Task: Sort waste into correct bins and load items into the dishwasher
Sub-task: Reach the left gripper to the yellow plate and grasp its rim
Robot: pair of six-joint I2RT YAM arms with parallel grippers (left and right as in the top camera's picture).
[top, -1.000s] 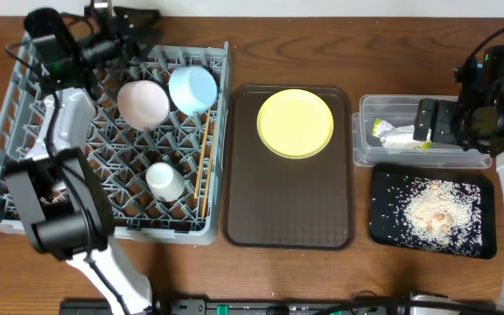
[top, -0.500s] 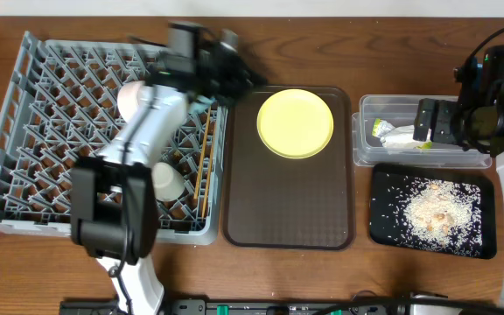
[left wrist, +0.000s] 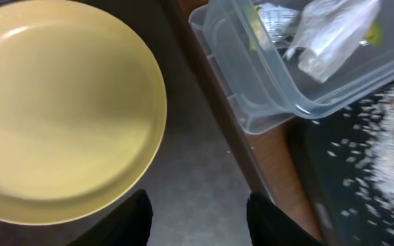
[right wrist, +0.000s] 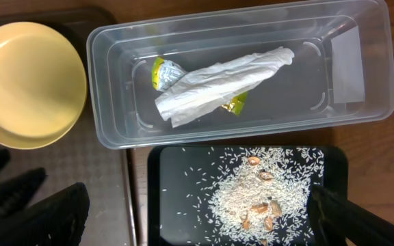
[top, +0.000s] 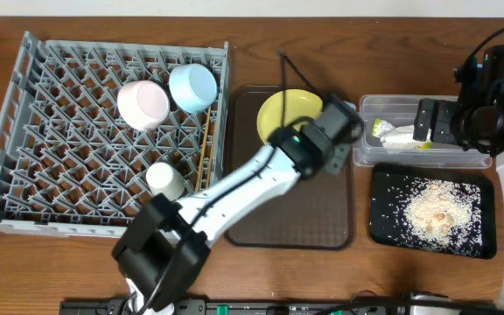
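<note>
The yellow-green plate (top: 285, 112) (left wrist: 60, 109) lies on the brown serving tray (top: 287, 206). My left gripper (top: 341, 121) (left wrist: 198, 222) is open and empty, low over the tray between the plate's right rim and the clear tub (top: 418, 156) (left wrist: 279, 102). The tub holds the white napkin (right wrist: 217, 78) and the yellow-green and silver wrapper (right wrist: 164, 70). Rice scraps (right wrist: 265, 191) lie in the black tray (top: 392, 219). My right gripper (top: 433, 122) (right wrist: 197, 219) is open and empty above the tub and black tray. The grey rack (top: 24, 131) holds the white bowl (top: 143, 103), blue bowl (top: 192, 87), cup (top: 166, 181) and chopsticks (top: 204, 157).
The left arm reaches diagonally from the front edge across the brown tray, hiding part of the plate. The tub and the black tray sit close together right of the serving tray. The right arm reaches in along the right edge.
The left arm has swung from the rack's far left corner, across the rack, to the plate on the brown tray. The right arm has not moved.
</note>
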